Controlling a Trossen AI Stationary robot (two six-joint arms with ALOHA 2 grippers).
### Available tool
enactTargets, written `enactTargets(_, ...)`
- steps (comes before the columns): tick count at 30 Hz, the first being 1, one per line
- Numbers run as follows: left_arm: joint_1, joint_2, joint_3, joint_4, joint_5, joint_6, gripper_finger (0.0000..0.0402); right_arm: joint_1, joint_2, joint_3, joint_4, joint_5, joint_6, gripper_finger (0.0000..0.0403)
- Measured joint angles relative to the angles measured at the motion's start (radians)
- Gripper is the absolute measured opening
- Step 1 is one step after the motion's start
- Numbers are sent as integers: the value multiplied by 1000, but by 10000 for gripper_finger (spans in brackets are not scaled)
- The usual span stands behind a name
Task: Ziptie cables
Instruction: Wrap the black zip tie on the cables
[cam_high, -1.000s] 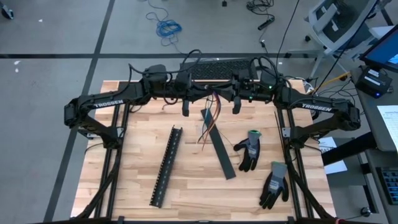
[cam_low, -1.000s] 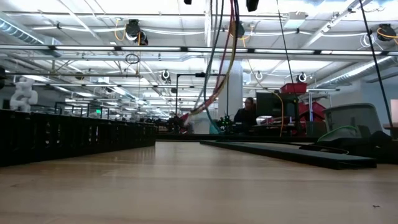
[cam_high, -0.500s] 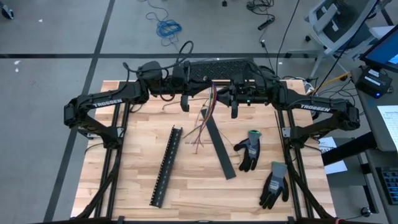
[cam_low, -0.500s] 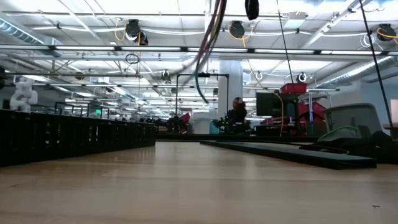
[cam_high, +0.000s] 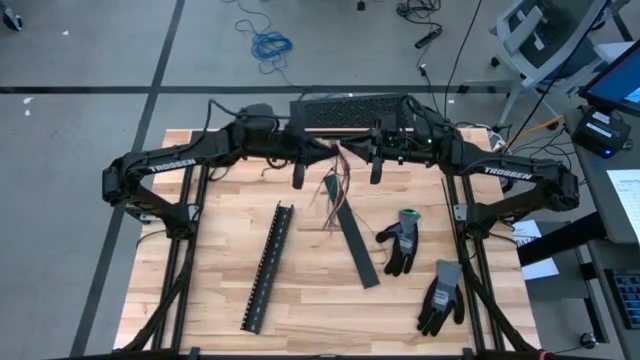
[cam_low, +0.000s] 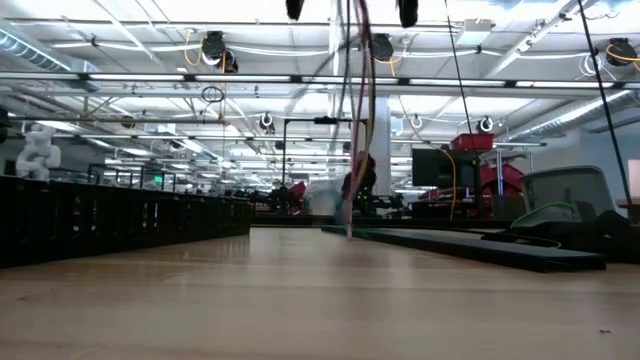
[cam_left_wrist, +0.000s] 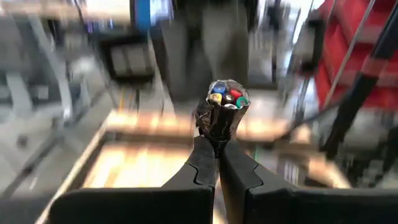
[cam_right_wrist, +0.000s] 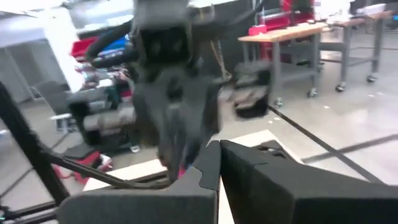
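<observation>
Both tools aloft over the table's far half. Left tool pinches the cables' bound end; the strands hang below it. Right tool shut, facing it, apparently empty. Step: presenting the bundle; next, the left arm sets it down on the table's left side.

A grey floor surrounds the wooden table, with bright ceiling lights overhead.
</observation>
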Motion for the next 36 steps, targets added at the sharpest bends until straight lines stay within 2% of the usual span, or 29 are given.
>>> enactTargets(5,0,19,-37,-207,-91,86,5,-46,-47,0,-59,56,-14,0)
enactTargets(13,15,12,-73,-244,-107,86,3,-103,-194,1,-155,57,-30,0)
enactTargets(17,14,-39,-53,-307,-120,100,2,-118,-269,1,-269,115,-57,0)
enactTargets(23,16,-177,-39,-601,-313,166,1,-120,-360,1,-403,235,-100,0)
enactTargets(27,17,-251,16,-783,-395,162,1,-120,-380,2,-432,240,-100,0)
enactTargets(30,22,-248,88,-846,-471,161,0,-119,-380,2,-438,237,-96,0)
enactTargets(33,38,-184,135,-837,-446,163,0,-119,-370,2,-442,237,-88,0)
enactTargets(36,54,-69,139,-849,-331,163,0,-119,-362,2,-443,229,-81,0)
